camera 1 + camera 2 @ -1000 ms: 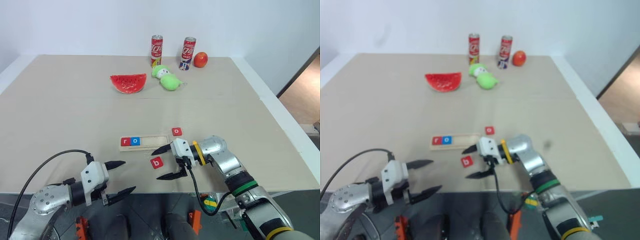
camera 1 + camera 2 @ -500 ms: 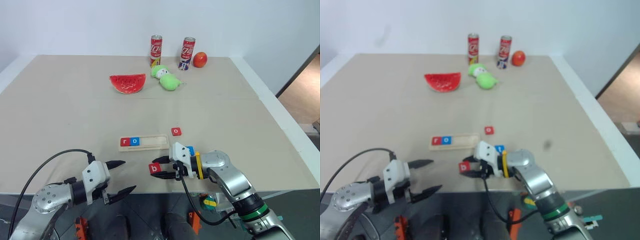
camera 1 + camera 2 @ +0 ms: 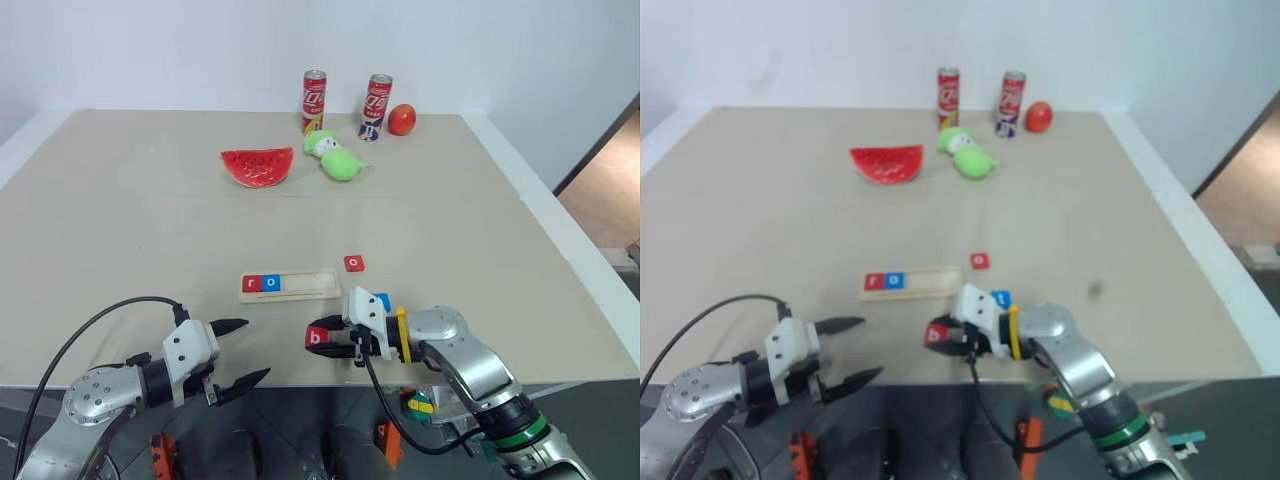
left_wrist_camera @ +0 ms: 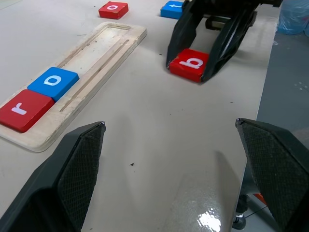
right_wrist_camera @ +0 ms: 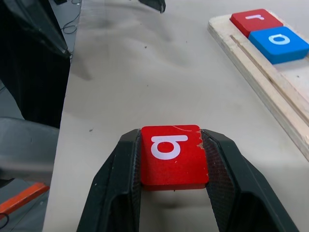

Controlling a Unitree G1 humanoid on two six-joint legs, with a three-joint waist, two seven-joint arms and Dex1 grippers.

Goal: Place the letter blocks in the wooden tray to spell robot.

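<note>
From the head camera, the tray (image 3: 289,284) is lying mid-table holding r and o at its left end, three slots waiting. Just in front of the tray, the right gripper (image 3: 328,338) is clamping the b tile (image 3: 316,337), likely the next letter. In the left wrist view, the left gripper (image 4: 169,159) is idling spread wide, empty. In the right wrist view, both fingers (image 5: 118,179) are pinching b's edges flat against the table.

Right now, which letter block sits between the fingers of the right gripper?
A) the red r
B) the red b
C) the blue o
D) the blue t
B: the right gripper has its two black fingers against both sides of the red b block, near the table's front edge.
</note>
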